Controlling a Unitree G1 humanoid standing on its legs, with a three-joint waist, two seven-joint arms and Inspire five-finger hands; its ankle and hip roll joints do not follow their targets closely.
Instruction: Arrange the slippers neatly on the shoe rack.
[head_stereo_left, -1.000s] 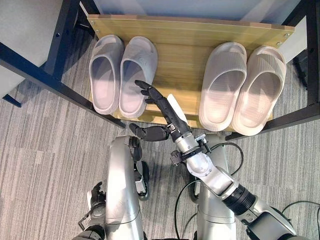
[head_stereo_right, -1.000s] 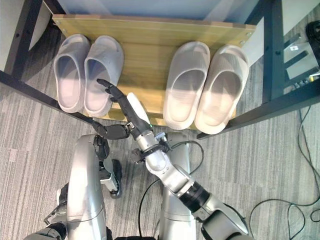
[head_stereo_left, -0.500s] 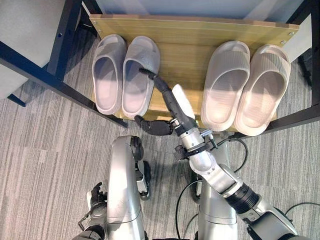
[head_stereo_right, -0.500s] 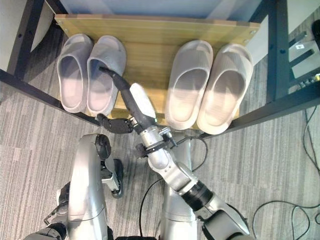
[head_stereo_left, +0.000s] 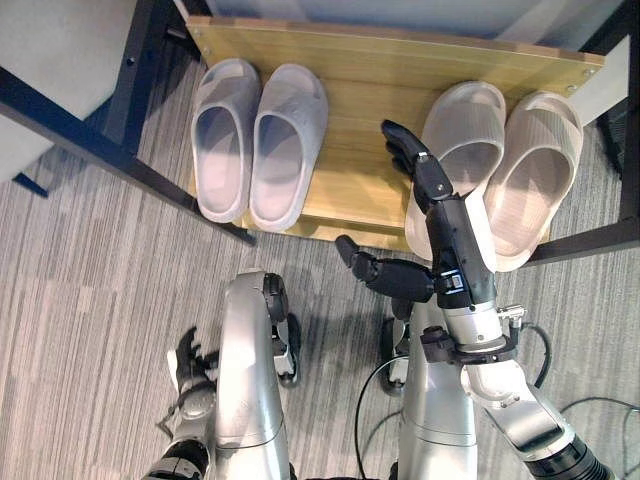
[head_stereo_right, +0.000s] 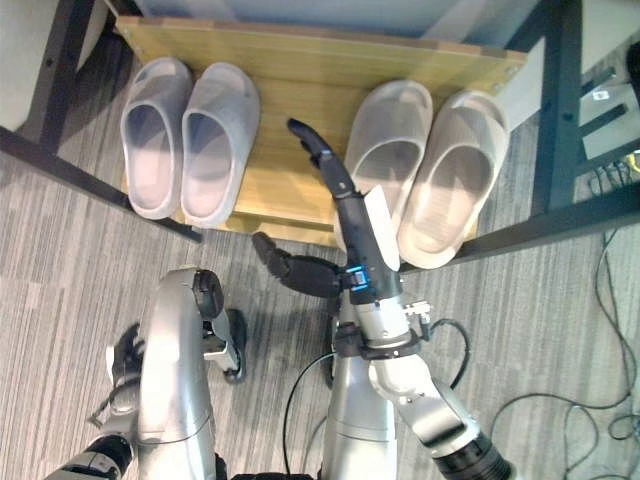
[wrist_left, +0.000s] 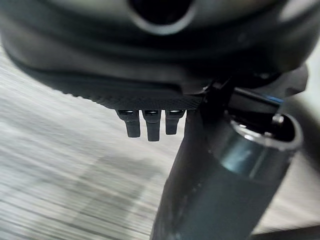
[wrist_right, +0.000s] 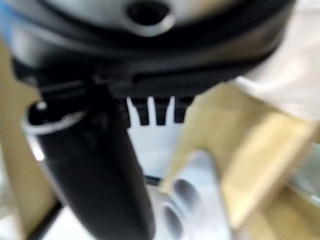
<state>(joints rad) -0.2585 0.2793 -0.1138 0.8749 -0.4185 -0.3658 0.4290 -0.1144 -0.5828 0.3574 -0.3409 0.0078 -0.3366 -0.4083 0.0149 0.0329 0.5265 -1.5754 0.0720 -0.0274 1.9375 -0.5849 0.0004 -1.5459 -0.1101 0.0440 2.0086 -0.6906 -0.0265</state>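
Writing: none legible on the slippers or the rack.
Rack (head_stereo_left: 360, 60): a wooden shelf in a black frame, at 12 o'clock in the eye views, standing on grey striped carpet (head_stereo_left: 90, 300).
Grey pair (head_stereo_left: 258, 140): two grey slippers side by side on the shelf at 11 o'clock, toes toward the back, heels at the front edge; the two touch along their inner sides.
Beige pair (head_stereo_left: 490, 170): two beige slippers side by side on the shelf at 1 o'clock, heels hanging slightly past the front edge.
Right robot hand (head_stereo_left: 415, 165): stretched forward over the shelf, fingers straight and relaxed, gripping nothing; its fingertips lie over the bare wood between the pairs, short of the left beige slipper (head_stereo_right: 388, 150). Its thumb juts out toward 9 o'clock, low over the carpet in front of the shelf.
Left robot hand (head_stereo_left: 187, 352): down at 7 o'clock beside the silver leg, well apart from both pairs; in the left wrist view its fingers (wrist_left: 148, 125) point away over the carpet, straight, holding nothing.
Gap: bare wood lies between the grey pair and the beige pair, and the right robot hand lies along the beige side of it.
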